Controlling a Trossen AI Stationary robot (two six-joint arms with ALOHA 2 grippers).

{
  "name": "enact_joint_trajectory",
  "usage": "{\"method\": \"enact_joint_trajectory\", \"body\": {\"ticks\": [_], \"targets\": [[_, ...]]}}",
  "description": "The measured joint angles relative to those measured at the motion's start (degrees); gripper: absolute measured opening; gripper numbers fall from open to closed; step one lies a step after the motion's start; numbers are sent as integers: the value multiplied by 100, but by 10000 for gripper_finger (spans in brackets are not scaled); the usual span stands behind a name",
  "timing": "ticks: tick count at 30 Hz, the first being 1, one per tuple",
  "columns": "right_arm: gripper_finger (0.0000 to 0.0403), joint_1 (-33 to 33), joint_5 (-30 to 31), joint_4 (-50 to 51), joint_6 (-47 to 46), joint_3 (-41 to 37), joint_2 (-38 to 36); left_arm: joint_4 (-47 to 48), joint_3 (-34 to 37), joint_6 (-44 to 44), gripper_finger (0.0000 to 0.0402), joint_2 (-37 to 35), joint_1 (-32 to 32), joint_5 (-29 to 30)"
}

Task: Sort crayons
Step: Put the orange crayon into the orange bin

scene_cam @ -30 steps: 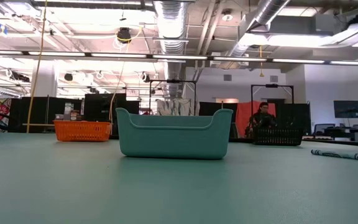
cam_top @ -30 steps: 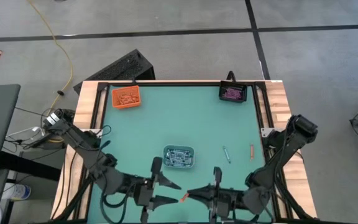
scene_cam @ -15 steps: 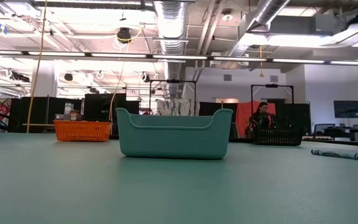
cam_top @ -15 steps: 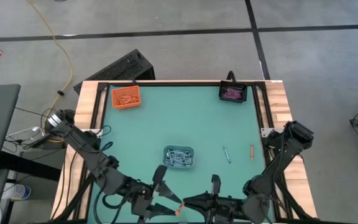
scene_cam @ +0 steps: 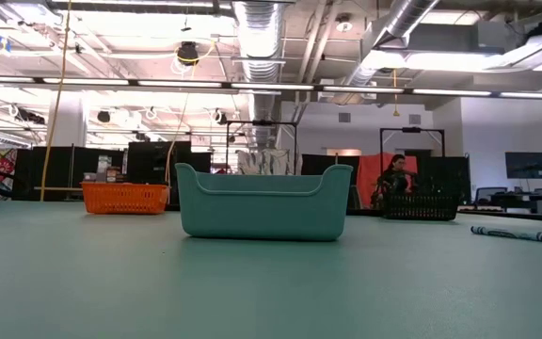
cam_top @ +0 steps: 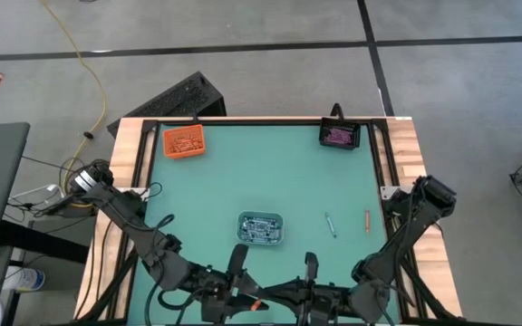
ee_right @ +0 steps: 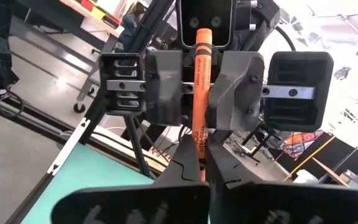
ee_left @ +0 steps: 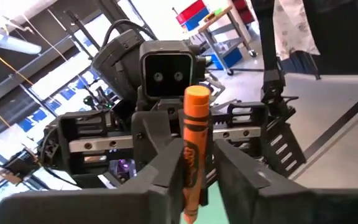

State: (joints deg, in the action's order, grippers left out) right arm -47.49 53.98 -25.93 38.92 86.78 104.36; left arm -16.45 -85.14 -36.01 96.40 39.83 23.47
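High view: two loose crayons (cam_top: 331, 225), three trays (cam_top: 261, 229)

Both arms are dark, jointed and matte, with black cables looping beside the left arm (cam_top: 120, 213). The right arm (cam_top: 415, 217) carries bulky rounded joints. Each end effector has blocky grey-black fingers (ee_right: 166, 87) on a silver slotted rail below a two-lens camera housing.

Orange tray (cam_top: 184, 141), black tray (cam_top: 340, 135), teal tray (cam_top: 261, 228)
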Motion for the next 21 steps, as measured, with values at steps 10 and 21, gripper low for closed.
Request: {"method": "enact_joint_trajectory", "body": {"ticks": [10,21], "targets": [[1,-50,40,92,-144,0,4,37,0,-216,10,0,18,16],[120,-23,1705,1539,-1588,0,-8,1239,0,-333,9,0,-219,657]]}}
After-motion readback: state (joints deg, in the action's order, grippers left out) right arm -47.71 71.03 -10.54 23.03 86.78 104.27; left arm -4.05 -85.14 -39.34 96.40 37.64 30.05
